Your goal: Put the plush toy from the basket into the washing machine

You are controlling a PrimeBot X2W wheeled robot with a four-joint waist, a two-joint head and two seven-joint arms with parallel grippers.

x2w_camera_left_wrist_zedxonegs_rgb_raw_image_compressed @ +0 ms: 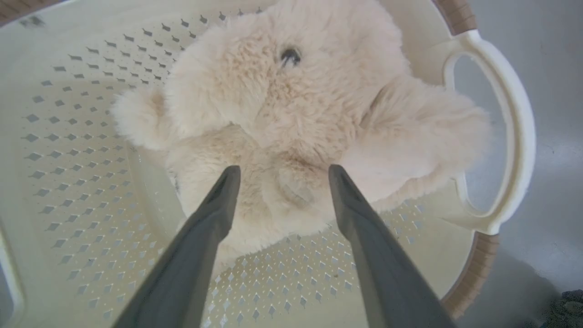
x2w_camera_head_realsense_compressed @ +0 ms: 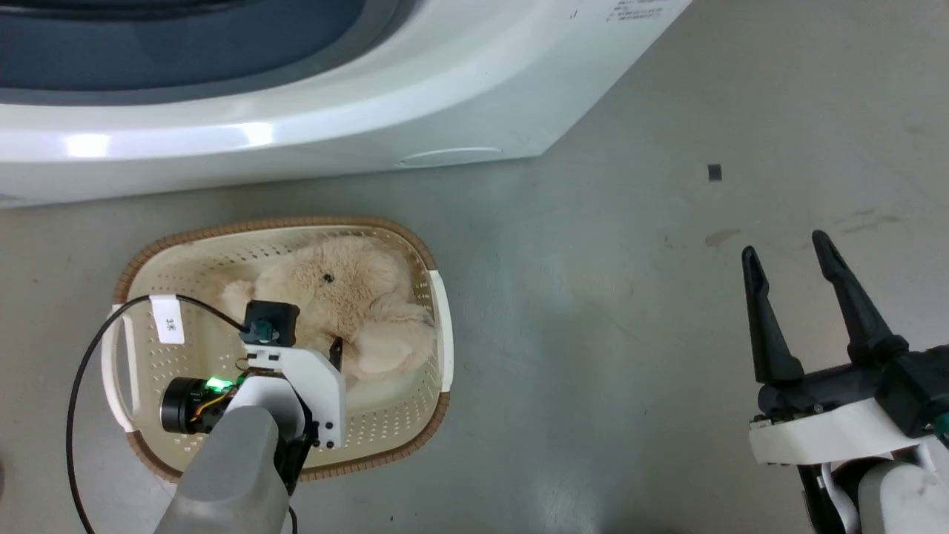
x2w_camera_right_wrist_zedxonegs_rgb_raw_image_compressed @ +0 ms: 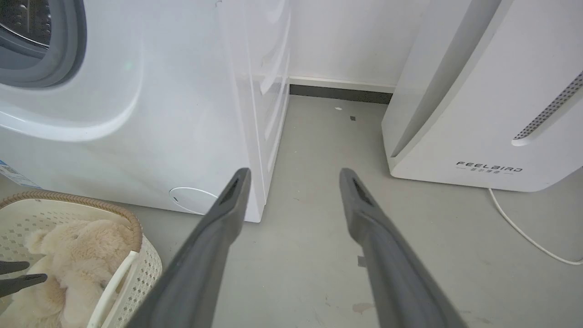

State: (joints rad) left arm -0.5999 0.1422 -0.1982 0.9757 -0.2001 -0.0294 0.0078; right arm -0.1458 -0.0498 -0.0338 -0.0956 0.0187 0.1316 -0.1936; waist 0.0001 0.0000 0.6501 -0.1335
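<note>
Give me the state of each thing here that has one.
plush toy, lying loose in the basket, ungripped.
basket, upright on the floor, holding the toy.
washing machine, gasket and drum exposed.
left claw, open, fingertips over the toy.
right claw, open, empty, above the floor.

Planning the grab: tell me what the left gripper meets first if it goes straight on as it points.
The plush toy: the open left gripper points at its lower body, lying in the basket. How near the tips are is unclear.
</note>
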